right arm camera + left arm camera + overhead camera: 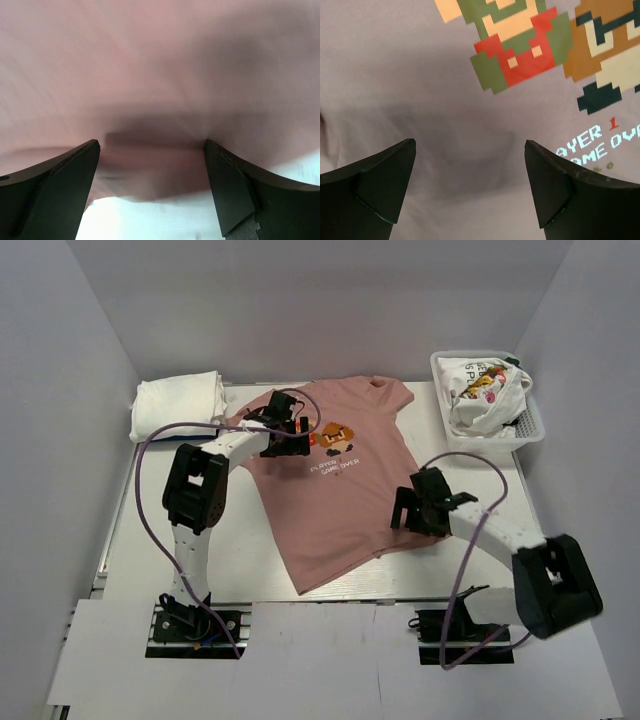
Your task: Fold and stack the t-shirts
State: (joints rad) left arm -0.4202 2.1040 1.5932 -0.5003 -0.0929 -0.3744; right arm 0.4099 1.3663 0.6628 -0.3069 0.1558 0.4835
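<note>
One pink tee (340, 510) lies on the white table (230, 560).

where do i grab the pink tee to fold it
Pinch the pink tee at its side edges, coming straight down: it lies flat and spread, so only the edge gives a lip. The open right pincer hangs over the right one near the hem.

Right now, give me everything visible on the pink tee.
The pink tee lies unfolded, print up, on the table, collar at the far side, hem skewed toward the near edge. Soft, cotton-looking knit, short sleeves, mild wrinkles. Chest print: two pixel-art figures above pale pixel lettering. The left tool hangs open over the chest beside the print; the right tool hangs open over the hem's right corner. Contact with the cloth can't be judged.
</note>
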